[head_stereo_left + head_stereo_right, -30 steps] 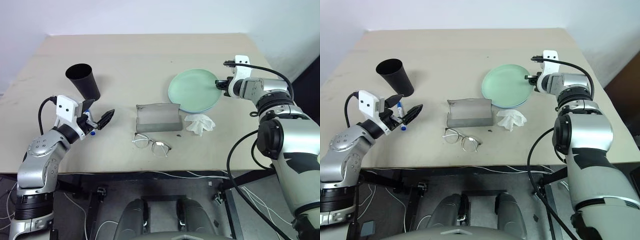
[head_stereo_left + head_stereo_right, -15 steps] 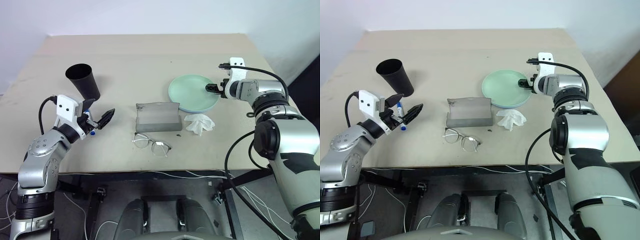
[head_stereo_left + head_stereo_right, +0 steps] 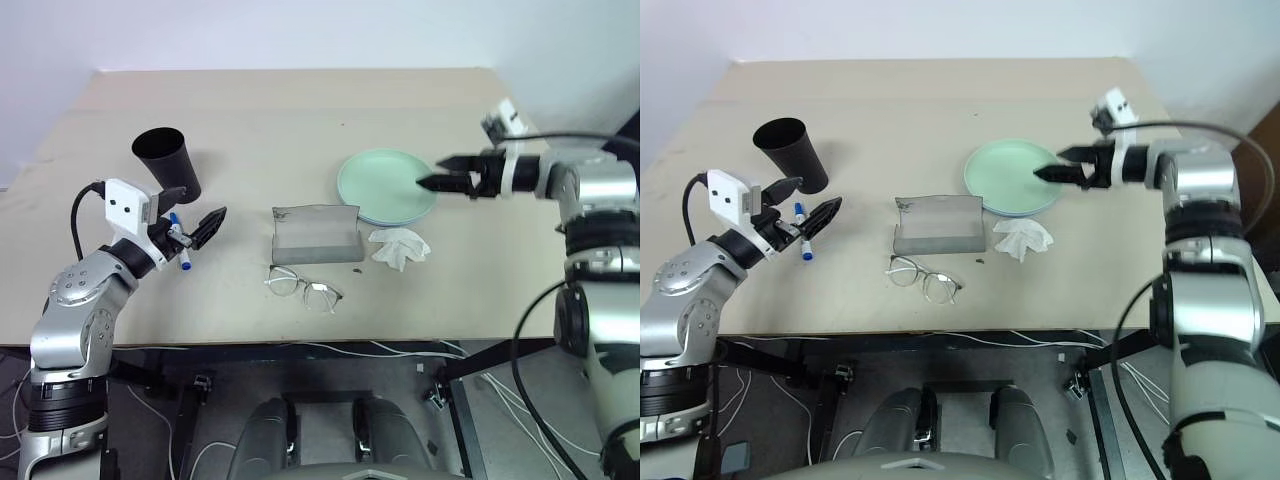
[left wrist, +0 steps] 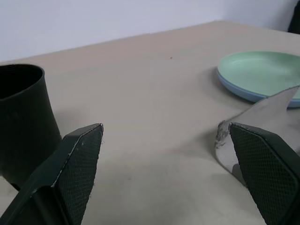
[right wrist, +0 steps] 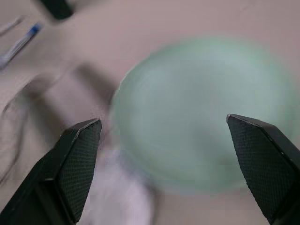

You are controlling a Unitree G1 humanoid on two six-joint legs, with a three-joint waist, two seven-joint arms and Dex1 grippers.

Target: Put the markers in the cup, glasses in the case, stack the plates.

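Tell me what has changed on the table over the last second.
The right gripper let go of the pale mint green round plate, which had been tilted up at its rim and now lies flat on the pale blue plate; the gripper has opened and swung round to point across it. The left gripper, tall black plastic cup, glasses and grey case stayed put.

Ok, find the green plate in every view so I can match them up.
Left eye: green plate right of centre, right gripper at its edge.
Right eye: the same.
Left wrist: beyond the grey case.
Right wrist: between the open fingers.
Shared landmark: the grey case.
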